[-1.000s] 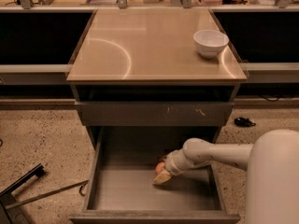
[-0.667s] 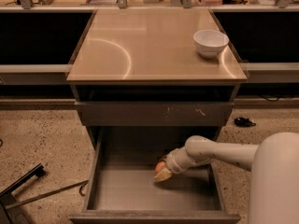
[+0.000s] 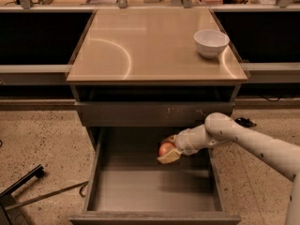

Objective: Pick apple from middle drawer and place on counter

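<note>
The middle drawer (image 3: 140,193) is pulled out wide at 6 o'clock. It is a dark grey box with a flat floor and low walls.

The robot's white arm (image 3: 255,143) comes in from 4 o'clock and reaches over the right wall of the drawer. At its tip is the hand (image 3: 167,150). The hand is closed around the apple (image 3: 163,149) – one pale finger (image 3: 169,158) sits under it and the other sits on top. The fingers are only as far apart as the apple is wide.

The apple is small, round and red-orange. It is inside the drawer space, toward 1 o'clock of the drawer, close to the back. It looks held up off the drawer floor, and a dark shadow (image 3: 183,186) lies on the floor toward 6 o'clock from it.

Above the open drawer is a shut grey drawer front (image 3: 140,114) with pale scratch marks. Above that is the tabletop (image 3: 154,36), big, shiny and tan, with a thin dark edge. A faint curved mark (image 3: 125,55) shows on it toward 9 o'clock. A white bowl (image 3: 211,42) stands on the tabletop near its 2 o'clock corner – well apart from the apple.

The speckled floor (image 3: 42,139) lies on both sides of the cabinet. At 8 o'clock a dark metal frame (image 3: 21,186) lies on the floor. At 3 o'clock, just behind the arm, a black cable (image 3: 243,122) lies on the floor.
</note>
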Robot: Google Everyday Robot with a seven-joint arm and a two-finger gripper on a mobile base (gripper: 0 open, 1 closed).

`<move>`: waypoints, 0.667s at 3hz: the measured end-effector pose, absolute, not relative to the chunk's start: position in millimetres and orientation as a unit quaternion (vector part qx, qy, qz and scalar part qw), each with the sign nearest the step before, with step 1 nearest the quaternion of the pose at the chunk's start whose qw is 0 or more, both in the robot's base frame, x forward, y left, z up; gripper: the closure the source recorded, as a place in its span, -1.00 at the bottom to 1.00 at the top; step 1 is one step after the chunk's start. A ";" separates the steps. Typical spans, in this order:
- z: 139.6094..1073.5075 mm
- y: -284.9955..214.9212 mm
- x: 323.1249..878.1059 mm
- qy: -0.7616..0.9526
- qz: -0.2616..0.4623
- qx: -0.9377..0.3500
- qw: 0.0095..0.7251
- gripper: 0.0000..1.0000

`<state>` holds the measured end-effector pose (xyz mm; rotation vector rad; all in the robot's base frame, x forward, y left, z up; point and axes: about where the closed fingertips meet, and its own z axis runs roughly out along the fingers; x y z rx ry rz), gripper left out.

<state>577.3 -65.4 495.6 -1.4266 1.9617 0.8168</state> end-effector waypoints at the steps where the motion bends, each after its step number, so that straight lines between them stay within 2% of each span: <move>1: 559.7 -67.5 557.2 0.695 0.333 -0.558 0.308 1.00; 2: 615.9 -65.5 530.5 0.656 0.344 -0.587 0.326 1.00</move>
